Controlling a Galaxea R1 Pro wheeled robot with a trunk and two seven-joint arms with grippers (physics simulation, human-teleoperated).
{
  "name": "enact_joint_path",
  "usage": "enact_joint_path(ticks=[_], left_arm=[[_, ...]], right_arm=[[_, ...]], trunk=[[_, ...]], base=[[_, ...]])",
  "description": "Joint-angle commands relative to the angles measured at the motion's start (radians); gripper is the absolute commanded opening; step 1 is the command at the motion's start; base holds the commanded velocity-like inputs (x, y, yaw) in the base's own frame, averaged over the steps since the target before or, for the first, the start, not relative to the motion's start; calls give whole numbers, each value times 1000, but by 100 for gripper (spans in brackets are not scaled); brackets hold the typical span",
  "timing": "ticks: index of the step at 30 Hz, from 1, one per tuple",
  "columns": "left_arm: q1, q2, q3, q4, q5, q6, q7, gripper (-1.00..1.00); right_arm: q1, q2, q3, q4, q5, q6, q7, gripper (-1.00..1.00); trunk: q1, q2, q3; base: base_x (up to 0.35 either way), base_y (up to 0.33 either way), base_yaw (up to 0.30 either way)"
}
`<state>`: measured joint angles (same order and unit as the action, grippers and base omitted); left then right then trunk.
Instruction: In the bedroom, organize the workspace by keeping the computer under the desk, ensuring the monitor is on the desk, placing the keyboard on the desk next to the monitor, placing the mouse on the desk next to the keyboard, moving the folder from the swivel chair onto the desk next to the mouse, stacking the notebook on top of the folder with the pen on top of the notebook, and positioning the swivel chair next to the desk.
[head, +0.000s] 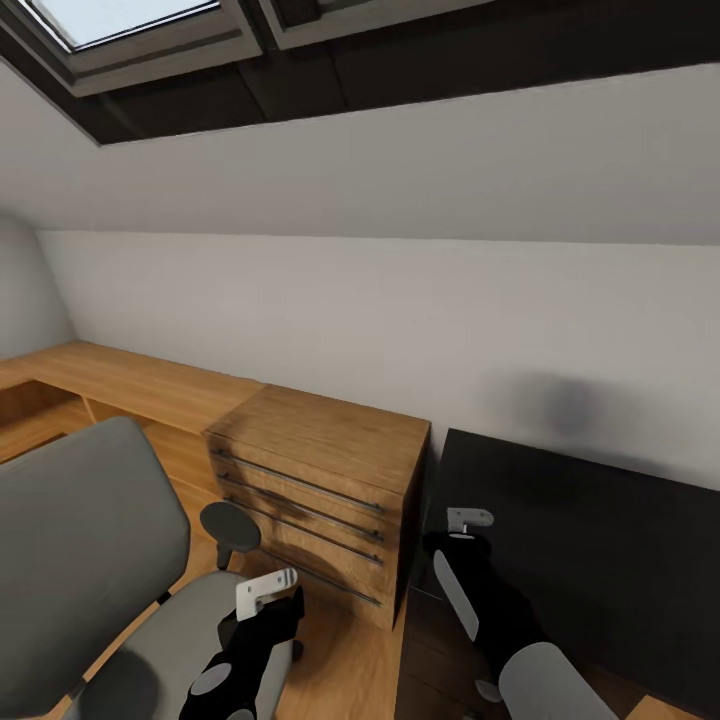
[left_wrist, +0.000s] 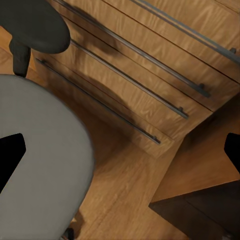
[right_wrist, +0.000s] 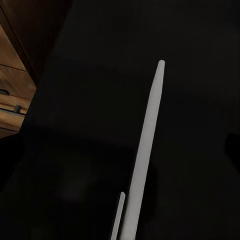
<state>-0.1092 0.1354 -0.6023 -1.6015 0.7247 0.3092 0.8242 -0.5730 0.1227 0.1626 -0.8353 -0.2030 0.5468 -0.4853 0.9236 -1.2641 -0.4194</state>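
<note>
Swivel chair (head: 90, 560): we see grey upholstery, tall back at the head view's lower left, black armrest pad, standing on the wood floor.
Desk (head: 600, 560): we see a black top at the lower right, against the white wall.

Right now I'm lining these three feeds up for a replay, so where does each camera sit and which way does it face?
Head view: from the robot's head, looking forward and down at the swivel chair, wood cabinet and desk beneath a sloped wall; both forearms show.
Left wrist view: on the left arm, looking down at the chair seat, cabinet drawers and floor; dark fingertips at the edges.
Right wrist view: on the right arm, facing the black desk top and a slim white pen.
Shared: the cabinet appears in all three.
</note>
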Motion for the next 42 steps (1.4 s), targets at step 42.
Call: enact_joint_path(ticks=[42], left_arm=[[-1, 0, -33, -17, 4, 2, 9, 100]], right_arm=[[-27, -1, -34, 76, -13, 1, -6, 100]], trunk=[[0, -1, -1]], base=[[-37, 0, 0]])
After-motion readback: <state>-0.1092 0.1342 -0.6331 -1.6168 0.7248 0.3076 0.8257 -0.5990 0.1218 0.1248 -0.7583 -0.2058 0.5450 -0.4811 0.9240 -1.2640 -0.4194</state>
